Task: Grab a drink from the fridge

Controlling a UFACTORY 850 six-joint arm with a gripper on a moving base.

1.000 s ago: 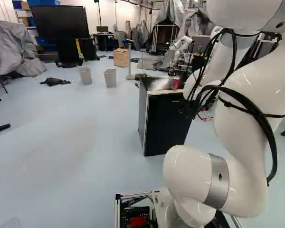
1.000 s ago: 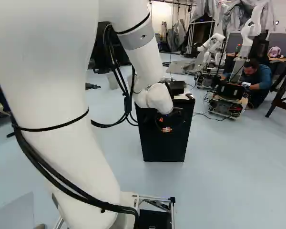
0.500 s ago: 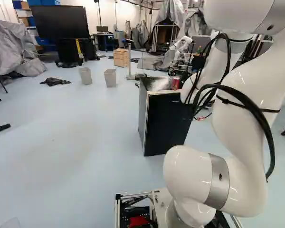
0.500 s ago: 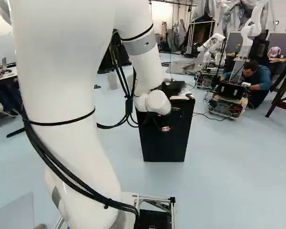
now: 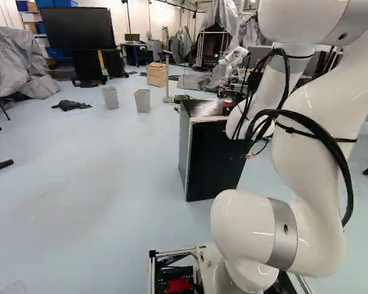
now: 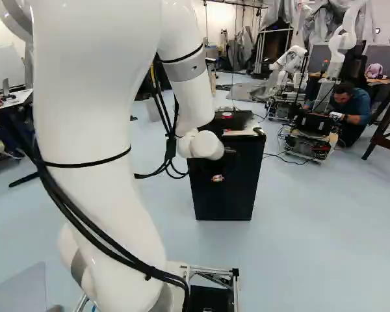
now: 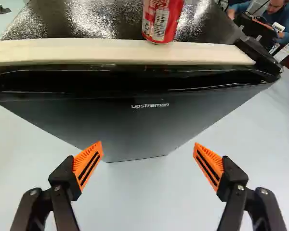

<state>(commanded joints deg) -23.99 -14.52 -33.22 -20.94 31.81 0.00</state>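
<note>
The black, orange-padded gripper (image 7: pixel 148 143) gaped empty. Ahead of it, the red metal can (image 7: pixel 163 20) stood upright on the boxy black fridge (image 7: pixel 135 126), by its near edge.

L base view: lg blk screen (image 5: pixel 77 29) on stand (image 5: pixel 88 66), grey sheeting (image 5: pixel 21 61) to its L; 2 grey bins (image 5: pixel 142 101) & blk cloth (image 5: pixel 71 105) on floor (image 5: pixel 104 165); wooden box (image 5: pixel 156 74) behind bins. R base view: another robot (image 6: pixel 342 41), white arm raised, nr R edge.
</note>
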